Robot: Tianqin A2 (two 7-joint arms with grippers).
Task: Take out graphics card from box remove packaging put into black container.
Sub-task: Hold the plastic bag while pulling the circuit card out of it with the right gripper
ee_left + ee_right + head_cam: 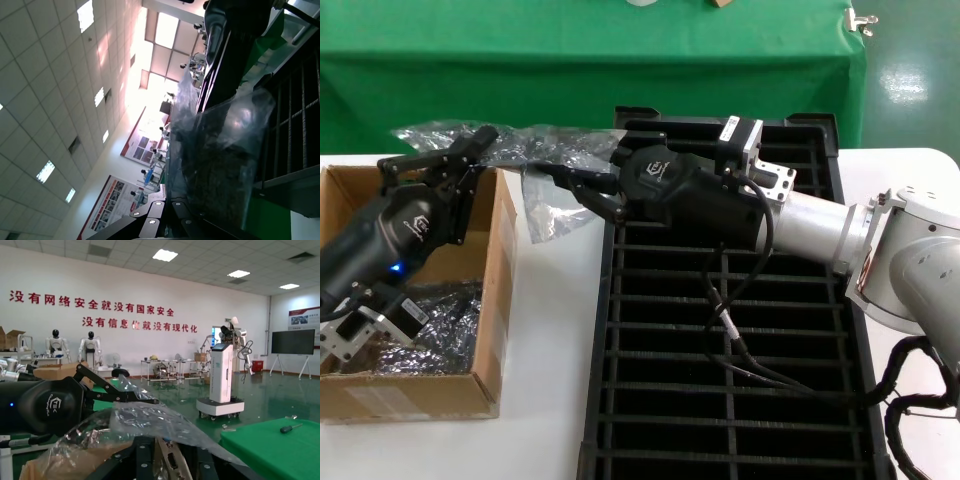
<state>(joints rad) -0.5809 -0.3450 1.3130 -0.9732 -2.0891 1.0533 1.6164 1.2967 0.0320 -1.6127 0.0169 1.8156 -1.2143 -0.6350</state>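
While stretched in the air between both claws, the packaging [535, 165] hangs over the desk [552, 350] in the gap between the box [490, 300] and the black container [740, 400], at about 11 o'clock in the head view. Looks crinkly and half clear, with something dark inside; cannot tell if this is the graphics card. In the left wrist view the same bag [220, 150] fills the middle, and in the right wrist view its shiny film [150, 427] lies just before the camera.

Gripped at its left end by the left claw [470, 145], clenched on the plastic above the far rim of the box, at 10 o'clock. At its right part is the right claw [575, 190], slightly open and opening, just over the near-left corner area of the black container's far end, at about 12 o'clock. Both claws near each other, bag taut along the top and sagging below.

Inside the box, at 8 o'clock, more shiny bagged bundles [445, 325] on the bottom, under the left arm. Black container long and ribbed, at 5 o'clock, its visible slots with nothing in them, the right arm crossing over its far part. Behind the desk, at 12 o'clock, a green cloth [590, 70].
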